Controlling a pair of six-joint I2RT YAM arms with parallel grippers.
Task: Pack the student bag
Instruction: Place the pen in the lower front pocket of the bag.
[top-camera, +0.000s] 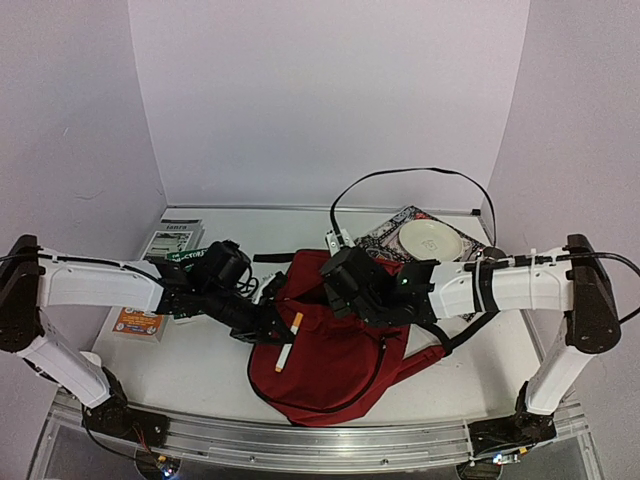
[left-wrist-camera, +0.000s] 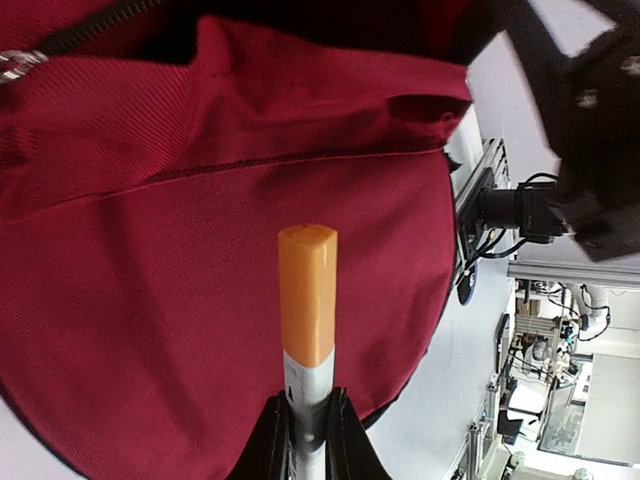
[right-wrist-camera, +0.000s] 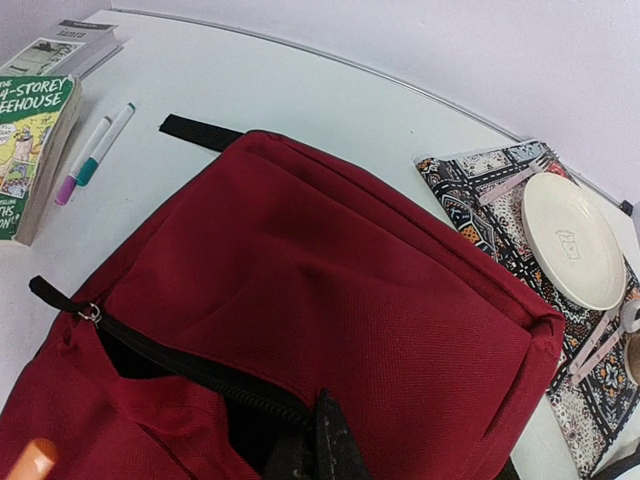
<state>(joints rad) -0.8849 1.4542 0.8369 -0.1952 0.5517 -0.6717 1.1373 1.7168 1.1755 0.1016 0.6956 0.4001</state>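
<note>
The student bag (top-camera: 335, 350) is lying unzipped on the counter (top-camera: 200, 370). The left gripper (left-wrist-camera: 310, 408) is clamping an orange-capped marker (left-wrist-camera: 307, 290) over the bag; the right gripper (right-wrist-camera: 325, 432), closed, is seemingly pinching the bag's zipper edge. Books (right-wrist-camera: 30, 140) and two pens (right-wrist-camera: 95, 150) are waiting beside the bag, so packing seems barely begun.

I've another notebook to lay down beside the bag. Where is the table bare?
Bare table lies near-left, between the small orange book and the dark red fabric backpack; also along the back, between the stacked books and the patterned mat. Crowded: over the backpack, where the left gripper holds an orange-capped white marker and the right gripper pinches the opening.
</note>
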